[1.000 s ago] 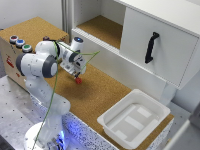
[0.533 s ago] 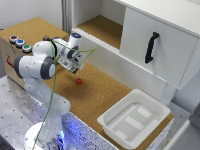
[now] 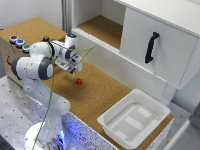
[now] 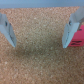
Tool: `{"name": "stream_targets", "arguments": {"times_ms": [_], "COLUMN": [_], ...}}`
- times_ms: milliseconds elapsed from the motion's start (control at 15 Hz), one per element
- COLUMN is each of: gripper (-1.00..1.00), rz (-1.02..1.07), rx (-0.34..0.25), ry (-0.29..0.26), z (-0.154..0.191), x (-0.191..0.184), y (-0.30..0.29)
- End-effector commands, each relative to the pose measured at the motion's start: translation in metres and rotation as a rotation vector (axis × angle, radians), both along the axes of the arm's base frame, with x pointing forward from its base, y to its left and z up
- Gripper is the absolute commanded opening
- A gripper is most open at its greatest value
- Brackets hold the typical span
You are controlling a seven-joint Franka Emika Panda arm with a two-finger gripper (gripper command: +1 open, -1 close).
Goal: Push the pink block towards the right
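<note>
exterior view high, angled down, wrist view close over cork tabletop point(image 3: 100, 95)

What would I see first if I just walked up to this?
Probably the big white robot arm leaning over the brown cork table, its open pincer just above a tiny pink block. Then the white tray at the exterior view's right, and the white cabinet behind.

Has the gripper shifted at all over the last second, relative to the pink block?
Only slightly. In the exterior view the gripper has barely moved relative to the pink block, which sits in the same spot on the cork table.
</note>
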State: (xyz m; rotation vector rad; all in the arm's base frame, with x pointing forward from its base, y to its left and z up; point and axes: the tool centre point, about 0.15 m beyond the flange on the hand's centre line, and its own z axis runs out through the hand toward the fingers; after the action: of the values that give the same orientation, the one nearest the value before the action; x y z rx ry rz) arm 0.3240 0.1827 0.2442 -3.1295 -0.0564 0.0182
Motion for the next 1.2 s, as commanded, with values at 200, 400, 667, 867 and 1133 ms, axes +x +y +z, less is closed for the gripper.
{"name": "stream_targets", "arguments": {"times_ms": [200,400,667,867,1133], "gripper": [-1.00,-1.00,-1.00,-1.00,-1.00], "rz": [0.010,0.058,0.059,0.038,-0.001], "rx": [0.060,0.054,0.069,0.068,0.056], "ry": [-0.010,0.009,0.009,0.010,0.016], "z": [-0.037,-0.038,-0.036,-0.038,-0.041], "x": [0.032,0.036,0.043,0.044,0.042], "y": [-0.018,-0.023,-0.036,-0.051,-0.074]}}
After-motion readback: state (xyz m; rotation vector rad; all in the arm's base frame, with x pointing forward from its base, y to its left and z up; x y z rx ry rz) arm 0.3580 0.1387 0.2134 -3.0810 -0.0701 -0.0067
